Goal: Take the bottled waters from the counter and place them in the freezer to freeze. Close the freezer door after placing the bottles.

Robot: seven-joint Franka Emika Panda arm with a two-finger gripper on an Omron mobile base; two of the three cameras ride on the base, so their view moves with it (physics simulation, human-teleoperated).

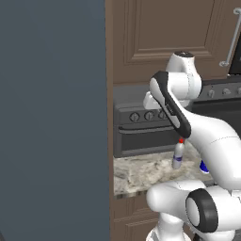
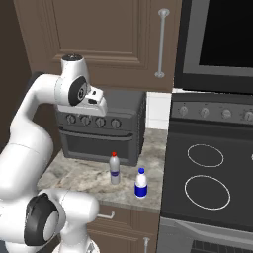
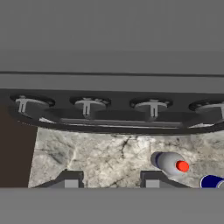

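Note:
Two bottled waters stand upright on the granite counter [image 2: 79,179] in front of the toaster oven. The red-capped bottle [image 2: 114,169] [image 1: 178,154] is to the left of the blue-capped bottle [image 2: 141,184], which my arm partly hides in the left base view. My gripper [image 3: 111,180] hangs above the counter, open, looking down, with bare granite between its fingertips. In the hand view the red-capped bottle [image 3: 170,162] lies just right of the right fingertip [image 3: 152,180], and the blue-capped one [image 3: 212,181] is at the right edge. The freezer [image 1: 52,117] is a tall slate blue-grey face on the left; whether its door is open I cannot tell.
A dark grey toaster oven [image 2: 104,128] with a row of knobs sits at the back of the counter. A black stovetop [image 2: 207,178] with ring burners adjoins the counter on the right. Brown cupboard doors with a grey bar handle [image 2: 160,44] hang above.

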